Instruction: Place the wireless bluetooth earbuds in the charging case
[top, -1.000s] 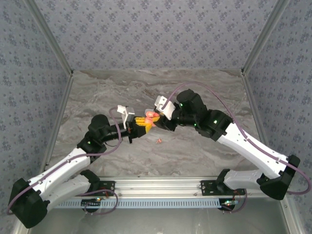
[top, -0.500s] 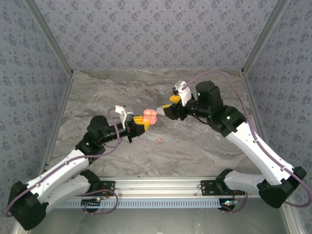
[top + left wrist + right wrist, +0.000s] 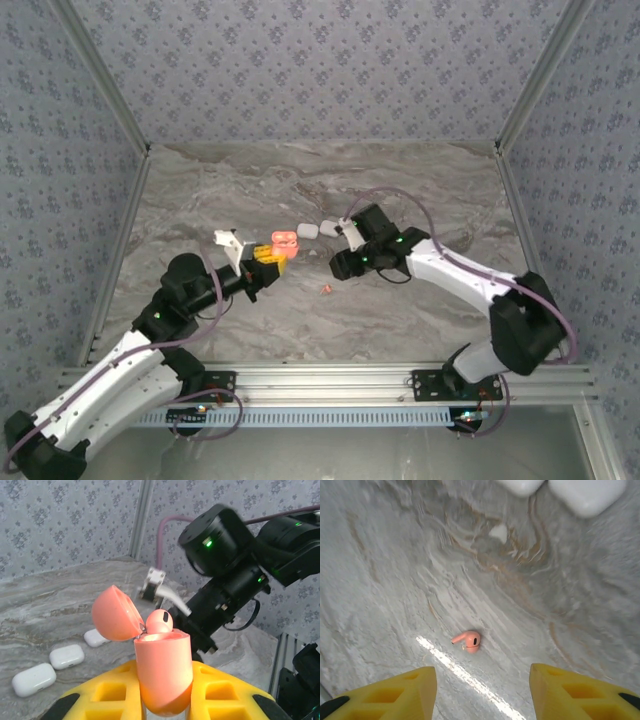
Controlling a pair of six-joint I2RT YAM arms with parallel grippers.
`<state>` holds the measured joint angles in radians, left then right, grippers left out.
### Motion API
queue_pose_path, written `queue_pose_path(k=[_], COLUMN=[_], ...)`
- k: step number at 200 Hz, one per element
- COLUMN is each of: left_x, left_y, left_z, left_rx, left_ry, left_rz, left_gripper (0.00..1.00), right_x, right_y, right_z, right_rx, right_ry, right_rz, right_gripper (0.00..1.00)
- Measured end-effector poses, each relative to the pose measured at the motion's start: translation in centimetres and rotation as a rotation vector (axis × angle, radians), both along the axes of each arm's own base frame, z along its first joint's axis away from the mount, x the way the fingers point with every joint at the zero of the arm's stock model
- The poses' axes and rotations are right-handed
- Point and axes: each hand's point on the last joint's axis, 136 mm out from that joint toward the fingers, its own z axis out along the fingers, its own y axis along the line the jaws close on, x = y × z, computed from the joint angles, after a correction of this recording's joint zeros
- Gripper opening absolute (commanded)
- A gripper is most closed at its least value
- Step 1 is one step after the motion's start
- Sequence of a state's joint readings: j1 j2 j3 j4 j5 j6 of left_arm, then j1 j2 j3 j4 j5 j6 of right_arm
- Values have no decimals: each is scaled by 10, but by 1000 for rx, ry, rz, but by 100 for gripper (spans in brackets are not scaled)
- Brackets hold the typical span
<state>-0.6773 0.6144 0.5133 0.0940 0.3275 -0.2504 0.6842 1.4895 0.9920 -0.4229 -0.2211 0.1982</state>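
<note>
Left gripper (image 3: 162,696) clamps a salmon case (image 3: 163,667), lid flipped open, one salmon earbud (image 3: 159,621) seated inside. Right gripper (image 3: 482,690) hangs partly open above the tabletop (image 3: 395,580), the other earbud (image 3: 468,641) lying just ahead.

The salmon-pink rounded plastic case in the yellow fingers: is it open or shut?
Open: the salmon-pink case has its lid hinged back, and a pink earbud sits in it.

White arm links (image 3: 110,372), black joints (image 3: 190,285), mauve cables (image 3: 161,535), green lights (image 3: 206,543), yellow pincer fingers (image 3: 575,692) with black bases
</note>
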Motion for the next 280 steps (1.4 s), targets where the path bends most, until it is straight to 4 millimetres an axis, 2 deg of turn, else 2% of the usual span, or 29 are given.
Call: queue_pose_path(k=[18,45,112,196,280], left_x=[0,0,0,0,0], left_y=[2,2,3,3,3], left_z=[-6,-10,-12,-13,-14], left_rx=[12,22,32,33,35], left_ry=[13,25,26,28,30], left_rz=[7,11,14,14,14], left_gripper=[2,2,2,2,2], right_x=[-3,-1,-5,-4,-9], right_y=[9,21,35,37,40], right_z=[-23,-46,-77,-85,-85], right_rx=[-35,-75,-134,-162,-166], right_ry=[39,74,116,121,123], right_rz=[25,46,78,81,93], right_gripper=[51,49,45,31,31])
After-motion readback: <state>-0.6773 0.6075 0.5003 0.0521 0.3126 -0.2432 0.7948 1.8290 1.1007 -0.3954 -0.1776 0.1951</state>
